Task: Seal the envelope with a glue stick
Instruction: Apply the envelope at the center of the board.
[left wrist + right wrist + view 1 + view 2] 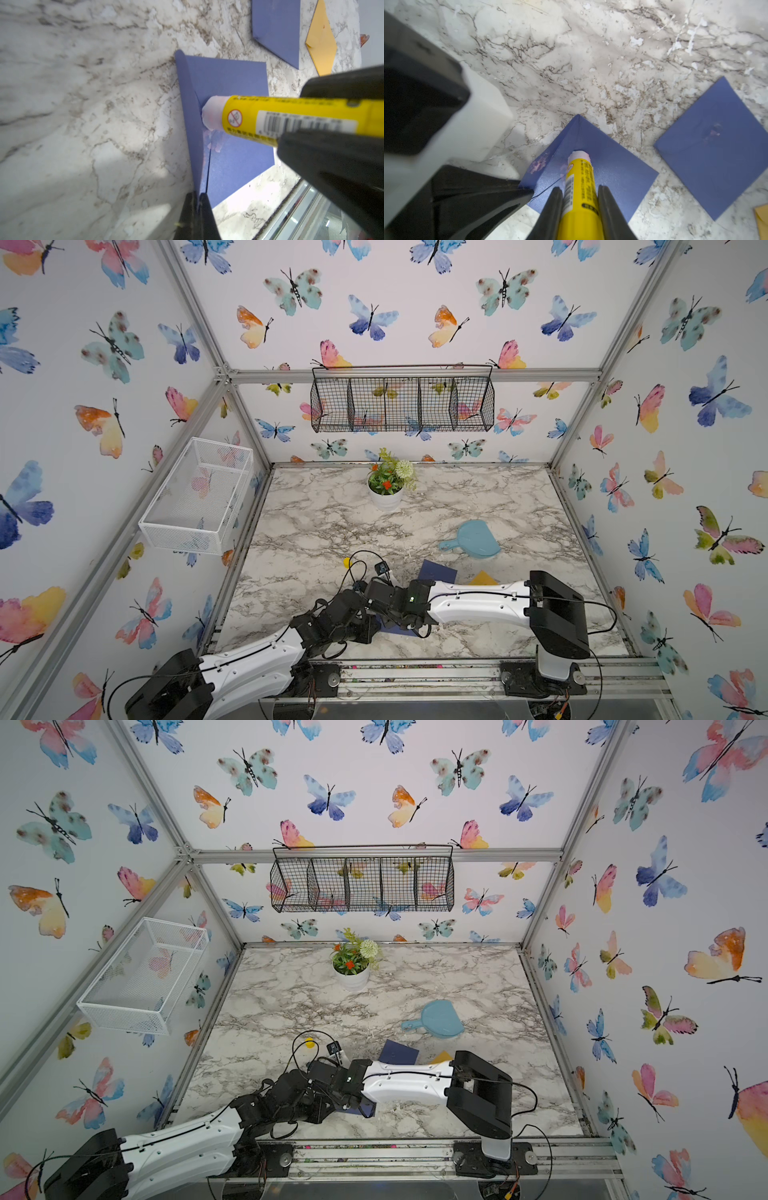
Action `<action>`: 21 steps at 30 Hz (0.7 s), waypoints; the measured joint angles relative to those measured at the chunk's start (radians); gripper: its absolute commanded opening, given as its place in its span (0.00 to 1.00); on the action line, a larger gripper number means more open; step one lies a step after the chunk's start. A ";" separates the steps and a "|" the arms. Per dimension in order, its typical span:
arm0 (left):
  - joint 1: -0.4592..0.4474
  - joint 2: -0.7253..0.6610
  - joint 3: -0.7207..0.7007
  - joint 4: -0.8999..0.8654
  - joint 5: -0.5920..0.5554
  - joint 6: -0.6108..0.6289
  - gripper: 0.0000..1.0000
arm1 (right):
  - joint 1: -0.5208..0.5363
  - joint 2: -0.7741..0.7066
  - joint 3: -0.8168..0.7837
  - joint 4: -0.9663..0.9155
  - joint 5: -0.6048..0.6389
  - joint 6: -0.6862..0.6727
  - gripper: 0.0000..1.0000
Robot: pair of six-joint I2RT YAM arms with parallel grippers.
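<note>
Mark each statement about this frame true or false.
1. The right gripper holds the glue stick. True.
2. The glue stick's tip hovers clear of the blue envelope. False: its white tip touches it beside the flap.
3. The left gripper is open and empty. False: its fingers are shut on the flap.
4. A second blue envelope lies apart on the table. True.

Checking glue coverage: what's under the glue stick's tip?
The blue envelope, beside its lifted flap, with pale glue smears nearby. The contact spot is hidden by the glue stick.
</note>
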 measured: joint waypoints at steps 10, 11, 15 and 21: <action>0.000 -0.003 -0.001 -0.001 0.000 0.000 0.00 | -0.001 -0.011 -0.026 0.054 -0.042 -0.036 0.03; 0.000 -0.004 -0.002 -0.002 0.000 0.000 0.00 | -0.003 -0.015 -0.032 0.064 -0.048 -0.039 0.03; 0.000 -0.007 -0.002 -0.005 0.000 0.000 0.00 | -0.010 -0.033 -0.060 0.097 -0.064 -0.042 0.03; 0.000 -0.012 -0.003 -0.007 -0.001 0.000 0.00 | -0.010 -0.032 -0.050 0.061 -0.038 -0.007 0.03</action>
